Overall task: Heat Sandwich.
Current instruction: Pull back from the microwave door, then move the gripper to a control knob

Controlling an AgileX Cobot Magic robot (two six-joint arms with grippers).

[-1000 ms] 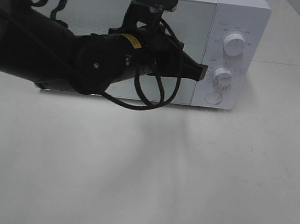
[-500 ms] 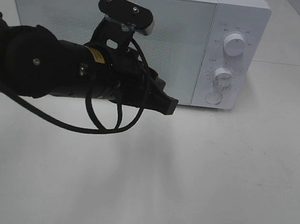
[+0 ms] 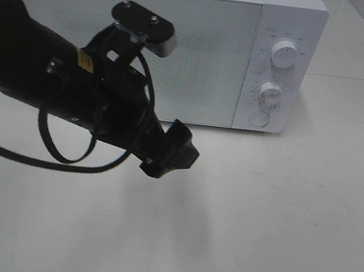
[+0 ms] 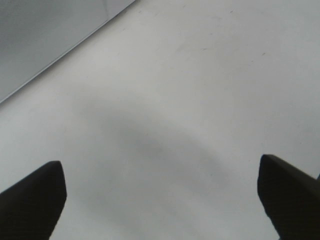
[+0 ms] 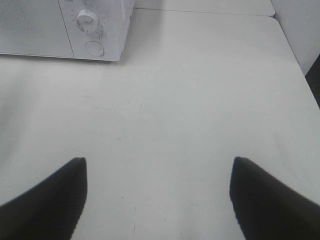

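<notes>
Left wrist view: left jaws stand wide and empty above the table (image 4: 200,75), having sprung apart within the last second. Right jaws are likewise wide and empty. The left arm (image 3: 74,88) has drawn back from the microwave (image 3: 206,52) and its lower knob (image 3: 270,92), so the timer is probably set. The door is shut; the sandwich is unseen, presumably inside. There is open table ahead, with its edge to the right.

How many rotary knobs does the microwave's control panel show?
2. An upper knob and a lower knob, stacked on the right-hand panel of the microwave; the round button beneath isn't counted.
</notes>
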